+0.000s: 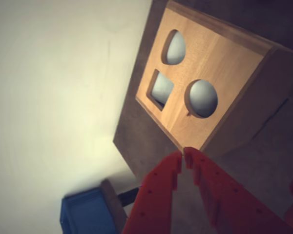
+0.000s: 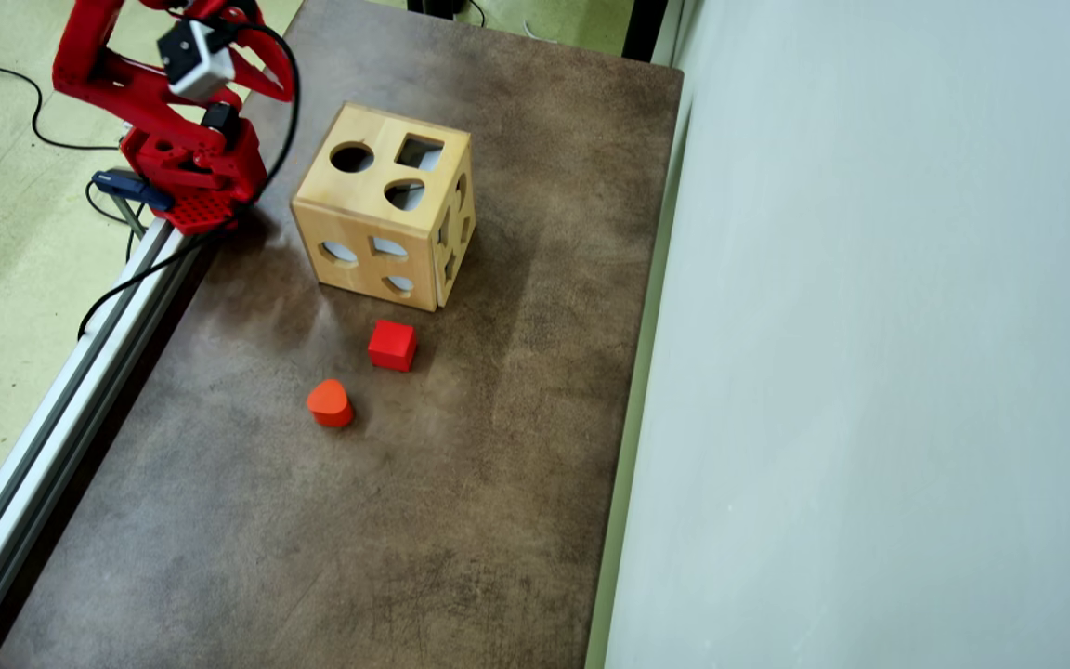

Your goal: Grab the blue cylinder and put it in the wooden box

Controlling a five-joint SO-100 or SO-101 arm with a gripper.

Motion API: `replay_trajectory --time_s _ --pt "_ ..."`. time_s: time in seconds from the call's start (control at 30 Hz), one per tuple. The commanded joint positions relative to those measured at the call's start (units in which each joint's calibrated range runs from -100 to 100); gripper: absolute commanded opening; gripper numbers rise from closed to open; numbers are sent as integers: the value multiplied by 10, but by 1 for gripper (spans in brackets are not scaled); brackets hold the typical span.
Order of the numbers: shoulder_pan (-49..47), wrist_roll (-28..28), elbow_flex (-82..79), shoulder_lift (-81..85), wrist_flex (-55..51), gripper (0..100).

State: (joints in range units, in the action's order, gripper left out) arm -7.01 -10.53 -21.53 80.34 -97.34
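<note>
Apparently empty, gripper (image 1: 184, 152) with fingertips pinched together beside wooden box (image 2: 384, 219); blue cylinder nowhere visible on table (image 2: 461, 520), only red cube (image 2: 393, 345) and orange block (image 2: 330, 402) — likely inside box, so verify before reaching.

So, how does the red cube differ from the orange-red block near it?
The red cube has flat square faces; the orange-red block is rounded with one pointed end. The cube is darker red, the block more orange. The cube lies nearer the wooden box. Both rest on the brown table, untouched.
</note>
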Motion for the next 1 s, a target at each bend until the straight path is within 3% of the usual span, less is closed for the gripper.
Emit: replay_trajectory --time_s 0.0,0.37,0.97 --pt "3 -4 2 35 -4 2" --pt "130 -5 2 121 -4 2" --pt "131 -2 3 148 -3 2"
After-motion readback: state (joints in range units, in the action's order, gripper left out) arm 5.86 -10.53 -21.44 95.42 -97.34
